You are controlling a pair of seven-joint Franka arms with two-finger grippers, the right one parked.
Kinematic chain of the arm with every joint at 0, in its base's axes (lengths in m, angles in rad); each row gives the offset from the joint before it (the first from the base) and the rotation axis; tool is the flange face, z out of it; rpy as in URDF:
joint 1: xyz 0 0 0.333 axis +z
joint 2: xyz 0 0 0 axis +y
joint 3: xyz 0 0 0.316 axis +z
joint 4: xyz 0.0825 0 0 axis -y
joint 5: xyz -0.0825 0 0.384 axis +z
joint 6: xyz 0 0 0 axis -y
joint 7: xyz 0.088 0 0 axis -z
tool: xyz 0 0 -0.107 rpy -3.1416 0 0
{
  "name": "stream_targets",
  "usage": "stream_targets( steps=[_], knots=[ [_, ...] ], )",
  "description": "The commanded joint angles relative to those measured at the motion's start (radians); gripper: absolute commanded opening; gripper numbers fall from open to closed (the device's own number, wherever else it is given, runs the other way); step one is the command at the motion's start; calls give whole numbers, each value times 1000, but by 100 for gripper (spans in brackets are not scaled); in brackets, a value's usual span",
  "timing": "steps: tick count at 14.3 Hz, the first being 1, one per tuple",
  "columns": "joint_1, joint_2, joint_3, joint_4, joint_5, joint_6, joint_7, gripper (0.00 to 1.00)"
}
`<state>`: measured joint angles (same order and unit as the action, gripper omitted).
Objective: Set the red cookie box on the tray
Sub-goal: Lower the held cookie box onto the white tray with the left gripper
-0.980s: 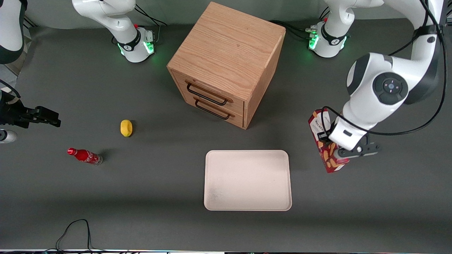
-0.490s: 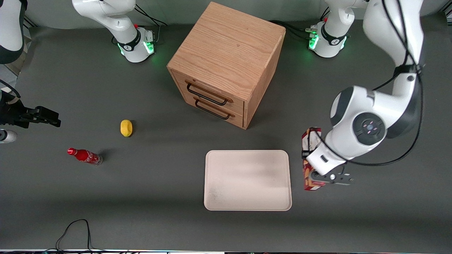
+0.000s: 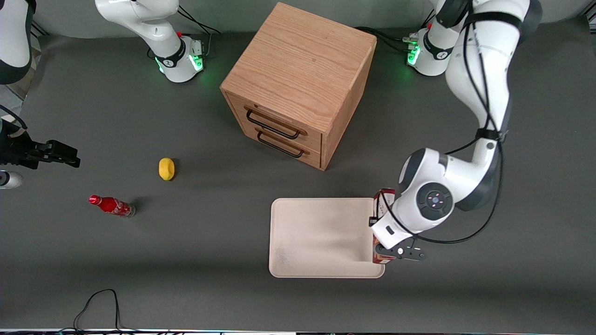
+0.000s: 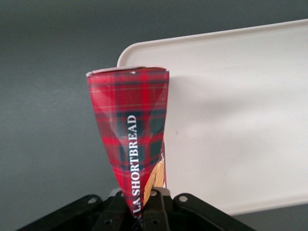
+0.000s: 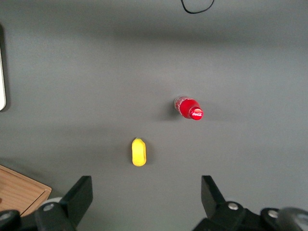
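Gripper point(image 3: 382, 253), clamped on the slim tartan-red cardboard cookie box point(image 3: 382, 204), has swung in over the flat cream-white plastic tray point(image 3: 321, 237)'s working-arm edge. Box hangs mid-air, so lowering's next I guess.

Dark grey table point(image 3: 186, 260), wooden cabinet point(image 3: 298, 70)

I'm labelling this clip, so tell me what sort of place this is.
Probably a robot lab test bench, not a home: arms bolted to a dark grey table, loose cables, and staged props such as a wooden cabinet and a tray. The gripper holds a box over the tray's edge.
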<state>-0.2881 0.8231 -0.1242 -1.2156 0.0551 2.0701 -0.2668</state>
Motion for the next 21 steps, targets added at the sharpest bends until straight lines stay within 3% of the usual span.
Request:
stream_targets(
  steps=[1, 6, 7, 8, 13, 21],
  knots=[
    [-39, 54, 47, 56, -9, 28, -34, 0],
    [-48, 74, 54, 54, -47, 50, -57, 0],
    [-51, 76, 54, 53, -49, 54, -57, 18],
    [-62, 76, 55, 42, -44, 80, -51, 97],
    [-65, 35, 63, 21, -38, 88, -54, 100],
    [18, -327, 87, -160, -69, -191, -41, 100]
  ],
)
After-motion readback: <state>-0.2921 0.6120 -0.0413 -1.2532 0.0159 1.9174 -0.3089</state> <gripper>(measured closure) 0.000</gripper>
